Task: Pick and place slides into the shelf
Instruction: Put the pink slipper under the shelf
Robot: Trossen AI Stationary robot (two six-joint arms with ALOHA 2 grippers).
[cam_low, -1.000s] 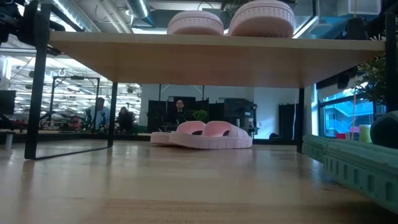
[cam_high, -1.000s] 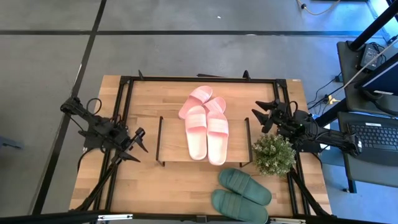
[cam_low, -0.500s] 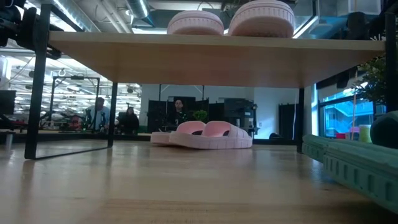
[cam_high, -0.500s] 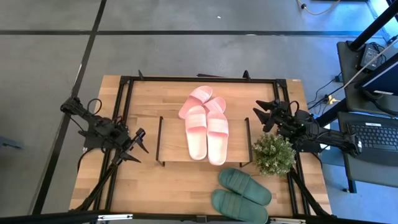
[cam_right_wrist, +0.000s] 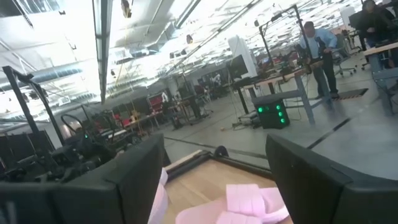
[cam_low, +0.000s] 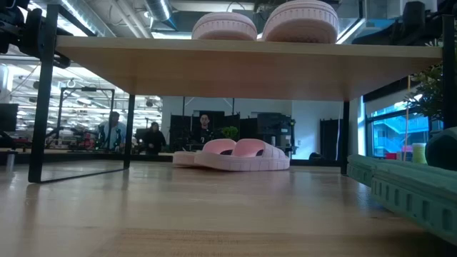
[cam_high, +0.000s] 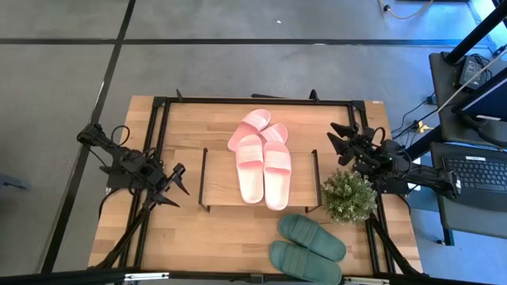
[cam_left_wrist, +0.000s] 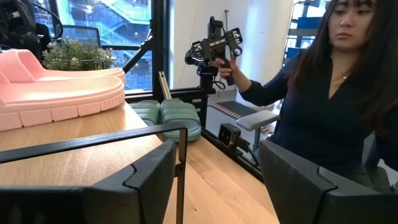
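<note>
1. high view: the shelf (cam_high: 222,190) stands mid-table (cam_high: 182,237) with one light pink pair (cam_high: 264,169) lying side by side on its top board. a second pink pair (cam_high: 255,127) lies on the table just behind the shelf, partly overlapped. the dark green pair (cam_high: 307,244) lies at the near right edge, beside a small potted plant (cam_high: 348,196).
2. the left claw (cam_high: 176,186) hovers off the shelf's left end, its jaws wide apart and empty. the right claw (cam_high: 339,142) hangs near the shelf's far right corner, its jaws also spread and holding nothing.
3. judged state: one pair is placed and two pairs remain. neither claw is committed to a slide yet.
4. risk a: the rear pink slides overlap, so a grasp on one may drag or flip its mate.
5. risk b: the right arm's reach to the green pair passes right by the plant, and a low sweep could topple it.
6. risk c: the top board is already partly filled. a careless set-down may nudge the seated pair off the edge, or catch a wire leg.
7. risk d: in the left wrist view a person (cam_left_wrist: 336,93) sits close beyond the table edge, so a wide swing there is hazardous.
</note>
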